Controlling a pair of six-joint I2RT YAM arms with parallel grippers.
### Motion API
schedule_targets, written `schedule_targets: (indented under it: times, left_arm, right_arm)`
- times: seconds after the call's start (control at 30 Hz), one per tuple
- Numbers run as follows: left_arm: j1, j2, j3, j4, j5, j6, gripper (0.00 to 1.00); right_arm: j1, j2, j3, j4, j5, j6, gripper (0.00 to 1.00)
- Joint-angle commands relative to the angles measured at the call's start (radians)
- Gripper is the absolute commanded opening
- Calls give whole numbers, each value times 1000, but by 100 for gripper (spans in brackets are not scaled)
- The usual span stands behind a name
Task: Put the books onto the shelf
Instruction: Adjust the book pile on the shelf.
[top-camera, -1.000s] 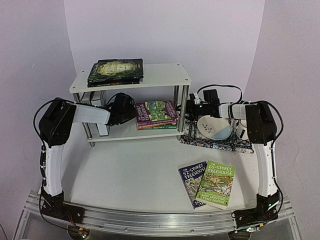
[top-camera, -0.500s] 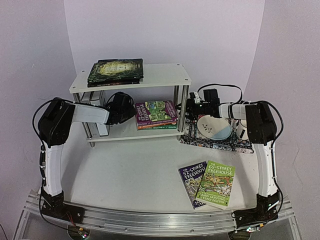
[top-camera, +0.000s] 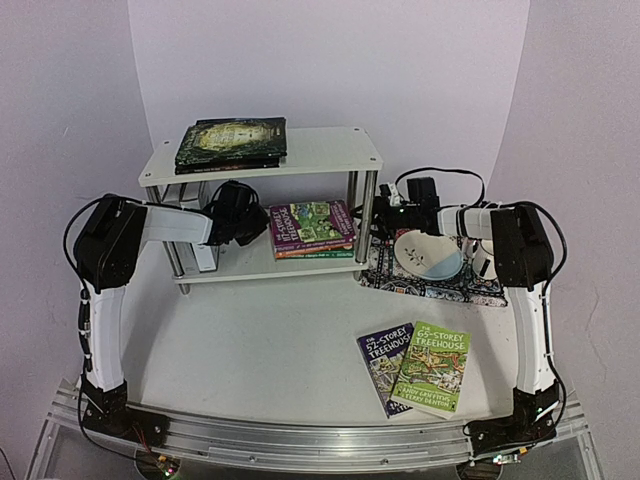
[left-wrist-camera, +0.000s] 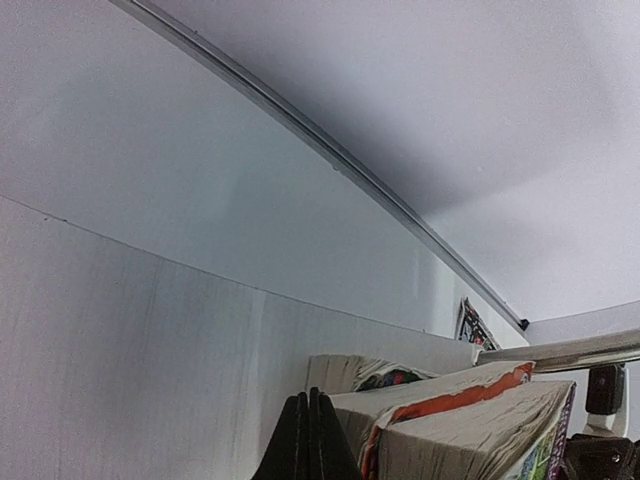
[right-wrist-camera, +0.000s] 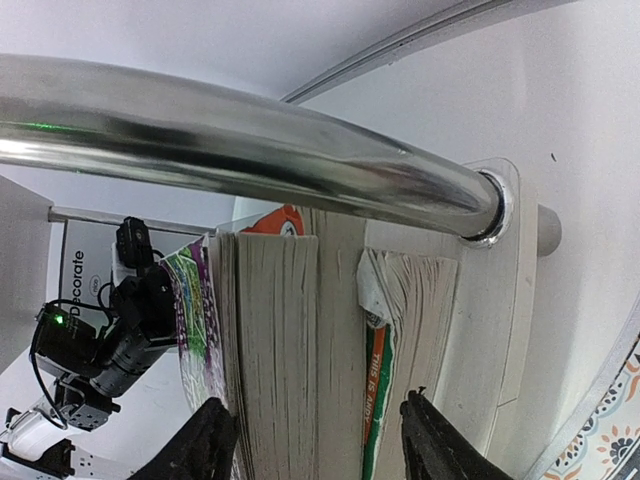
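Observation:
The white shelf (top-camera: 300, 150) carries dark books (top-camera: 232, 142) on its top board. A stack of colourful books (top-camera: 312, 228) lies on its lower board. My left gripper (top-camera: 250, 216) is inside the lower tier, just left of that stack, its fingers shut (left-wrist-camera: 308, 440) on nothing beside the page edges (left-wrist-camera: 450, 420). My right gripper (top-camera: 368, 214) is at the stack's right end, open. Its fingertips (right-wrist-camera: 210, 445) stand either side of the stack (right-wrist-camera: 300, 330), the right one in front of the bottom book's page edges. Two Treehouse books (top-camera: 432, 368) lie on the table.
A chrome post (right-wrist-camera: 250, 150) crosses close above my right gripper. A patterned mat (top-camera: 440, 285) with a white and blue bowl (top-camera: 428, 255) lies right of the shelf, under my right arm. White books (top-camera: 200, 228) stand at the lower tier's left end.
My left gripper has drifted slightly back and left inside the lower tier. The right jaws have widened a little around the stack. The stack's top book has moved slightly left.

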Motion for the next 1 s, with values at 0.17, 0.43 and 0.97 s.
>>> schedule_targets:
  times: [0.17,0.43,0.97]
  left_arm:
    - [5,43,94,39,121,-27,0]
    - [5,73,127,41,161,-25,0]
    - [5,77,142,42,177,-12,0]
  right_arm:
    - [2,-20,-4,43,-36,9,65]
    - [2,-38,-48,49,-11,22,67]
    - [3,33,5,85,-32,115,57]
